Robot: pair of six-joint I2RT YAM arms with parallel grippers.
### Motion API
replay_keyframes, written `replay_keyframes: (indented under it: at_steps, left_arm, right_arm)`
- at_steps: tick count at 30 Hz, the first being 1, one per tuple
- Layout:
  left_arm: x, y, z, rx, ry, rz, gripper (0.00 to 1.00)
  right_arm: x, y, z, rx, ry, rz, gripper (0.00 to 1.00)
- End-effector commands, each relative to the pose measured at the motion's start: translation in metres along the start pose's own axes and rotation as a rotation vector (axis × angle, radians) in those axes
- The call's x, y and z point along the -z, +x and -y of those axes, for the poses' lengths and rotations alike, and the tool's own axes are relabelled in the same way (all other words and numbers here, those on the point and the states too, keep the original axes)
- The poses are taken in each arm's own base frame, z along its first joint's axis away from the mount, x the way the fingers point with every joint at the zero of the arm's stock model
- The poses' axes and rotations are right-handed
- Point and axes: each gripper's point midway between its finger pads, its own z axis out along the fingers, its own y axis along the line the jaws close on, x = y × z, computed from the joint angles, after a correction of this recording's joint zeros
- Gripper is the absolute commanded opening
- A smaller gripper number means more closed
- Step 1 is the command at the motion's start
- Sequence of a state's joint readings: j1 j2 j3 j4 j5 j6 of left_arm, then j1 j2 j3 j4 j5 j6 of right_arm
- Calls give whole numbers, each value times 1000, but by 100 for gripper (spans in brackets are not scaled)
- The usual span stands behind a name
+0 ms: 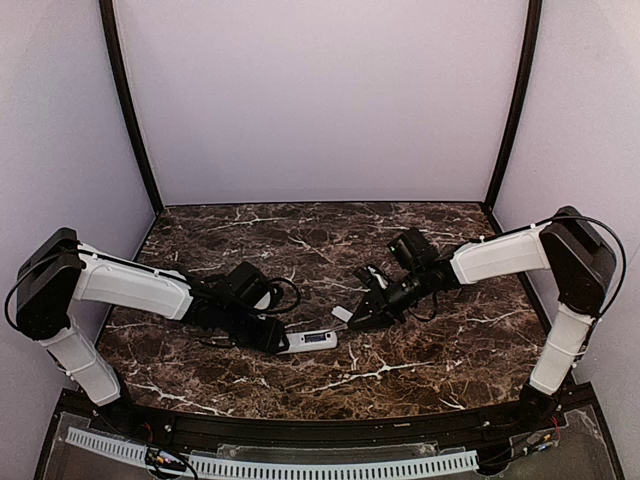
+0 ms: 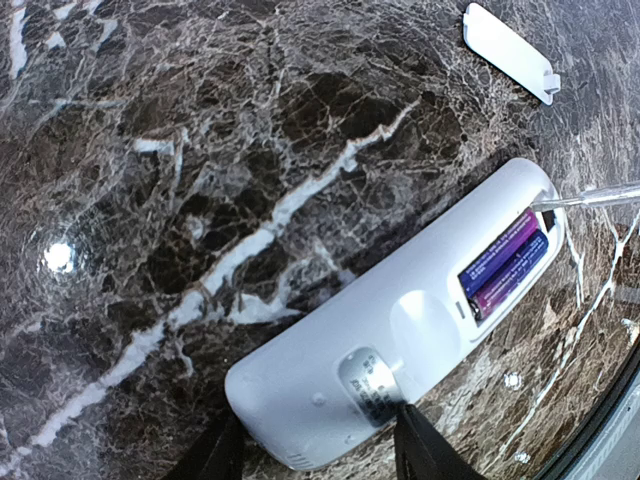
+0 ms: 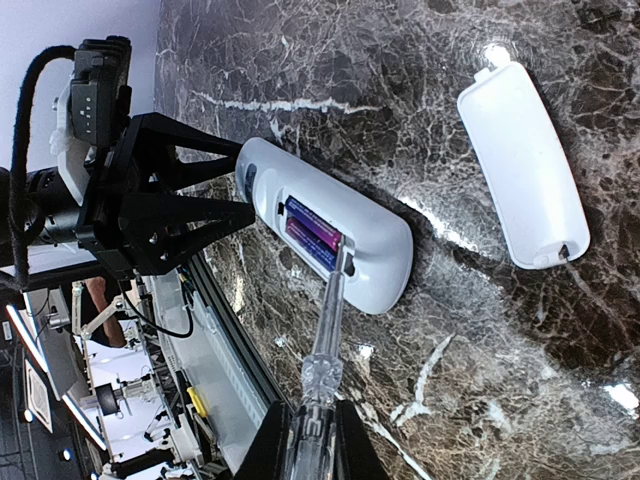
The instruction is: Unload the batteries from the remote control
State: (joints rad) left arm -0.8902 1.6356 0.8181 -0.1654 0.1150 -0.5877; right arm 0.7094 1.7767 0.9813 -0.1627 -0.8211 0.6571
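Observation:
The white remote control (image 1: 310,341) (image 2: 400,340) (image 3: 350,240) lies back-up on the marble table, its compartment uncovered. Two blue-purple batteries (image 2: 505,262) (image 3: 315,232) sit side by side inside it. My left gripper (image 2: 320,455) (image 1: 275,340) is part open around the remote's near end, one finger on each side. My right gripper (image 3: 310,440) (image 1: 365,318) is shut on a clear-handled screwdriver (image 3: 325,340), whose metal tip (image 2: 590,197) rests at the compartment's end by the batteries.
The small white cover piece (image 2: 508,50) (image 3: 522,165) (image 1: 343,313) lies loose on the table beyond the remote. A black rail (image 1: 300,430) runs along the table's near edge. Pale walls close the back and sides.

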Motion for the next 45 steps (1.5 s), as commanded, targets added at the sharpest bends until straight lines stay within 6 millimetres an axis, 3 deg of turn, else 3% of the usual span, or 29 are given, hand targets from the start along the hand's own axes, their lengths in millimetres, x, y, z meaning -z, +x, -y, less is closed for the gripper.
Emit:
replay_keyframes:
  at_steps: [1, 21, 32, 45]
  left_arm:
    - [-24, 15, 9, -25, 36, -54, 51]
    - [-29, 16, 9, -32, 8, -61, 50]
    - [-30, 16, 7, -38, -10, -61, 50]
    - [-29, 17, 6, -38, -17, -60, 50]
  right_arm:
    - [-15, 4, -53, 190, -253, -52, 0]
    - [4, 4, -80, 233, -350, -31, 0]
    - [21, 4, -107, 287, -398, -10, 0]
    - [22, 3, -104, 281, -370, 1, 0]
